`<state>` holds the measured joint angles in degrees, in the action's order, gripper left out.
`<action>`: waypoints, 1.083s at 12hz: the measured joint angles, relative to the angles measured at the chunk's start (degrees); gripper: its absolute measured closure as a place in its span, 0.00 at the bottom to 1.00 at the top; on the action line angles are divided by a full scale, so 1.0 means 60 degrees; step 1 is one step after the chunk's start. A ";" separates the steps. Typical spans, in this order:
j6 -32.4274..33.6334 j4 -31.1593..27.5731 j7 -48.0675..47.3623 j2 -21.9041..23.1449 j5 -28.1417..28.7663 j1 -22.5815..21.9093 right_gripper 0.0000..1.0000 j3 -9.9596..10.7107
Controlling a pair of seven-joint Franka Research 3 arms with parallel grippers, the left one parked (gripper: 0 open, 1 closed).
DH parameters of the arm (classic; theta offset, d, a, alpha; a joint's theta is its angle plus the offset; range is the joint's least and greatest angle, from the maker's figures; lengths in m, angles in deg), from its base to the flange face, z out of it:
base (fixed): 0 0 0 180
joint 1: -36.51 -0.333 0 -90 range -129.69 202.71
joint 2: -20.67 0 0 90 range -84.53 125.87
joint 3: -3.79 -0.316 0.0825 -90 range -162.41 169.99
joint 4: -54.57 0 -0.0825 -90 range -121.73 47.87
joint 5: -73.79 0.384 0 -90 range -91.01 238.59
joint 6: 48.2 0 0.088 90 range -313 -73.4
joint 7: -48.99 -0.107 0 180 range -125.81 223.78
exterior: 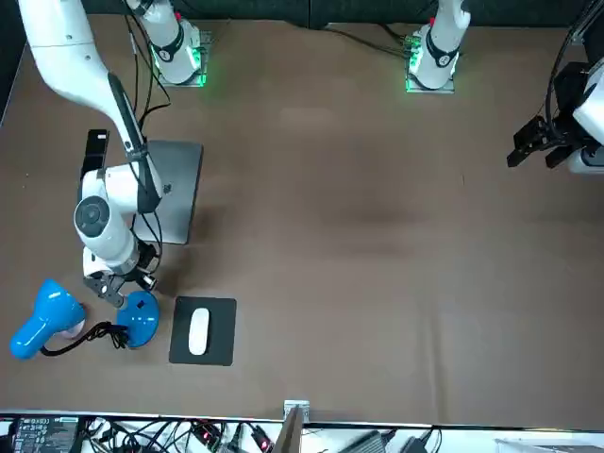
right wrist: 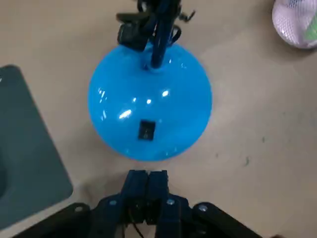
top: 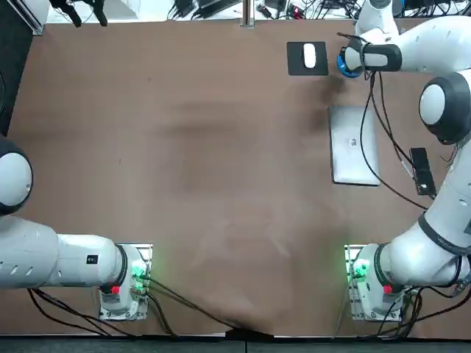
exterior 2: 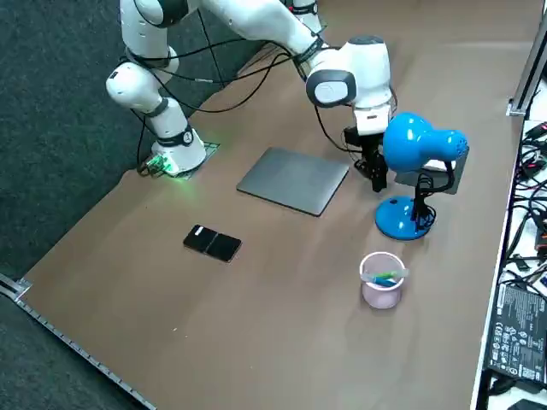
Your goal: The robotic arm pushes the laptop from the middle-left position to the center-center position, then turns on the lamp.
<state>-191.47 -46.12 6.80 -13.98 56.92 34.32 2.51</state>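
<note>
One closed tool (right wrist: 147, 175) beside lamp (right wrist: 163, 114).

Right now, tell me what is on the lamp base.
A small black switch and the stem sit on the lamp base. The shut gripper hangs just off its edge. The table under the base is covered.

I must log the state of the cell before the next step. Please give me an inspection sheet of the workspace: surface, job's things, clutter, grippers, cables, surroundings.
Surface: brown table, no spill seen.
Job's things: closed laptop lying flat; blue lamp upright, a dark switch on the lamp base.
Clutter: mouse on mouse pad; black phone; pink cup.
Grippers: right gripper shut, holding nothing, at the edge of the lamp base; contact cannot be told.
Cables: lamp cord is bundled against the lamp's stem.
Surroundings: loose cables beyond the far edge; no person seen.
</note>
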 joint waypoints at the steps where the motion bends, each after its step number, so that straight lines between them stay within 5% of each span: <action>1: -0.0003 0.0170 0.0061 -0.0131 0.0000 0.0076 0.98 -0.0004; 13: -0.0005 0.1425 0.0078 -0.1020 0.0561 0.0228 0.98 -0.0034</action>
<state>-191.50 -37.57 7.26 -20.10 60.28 35.69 2.31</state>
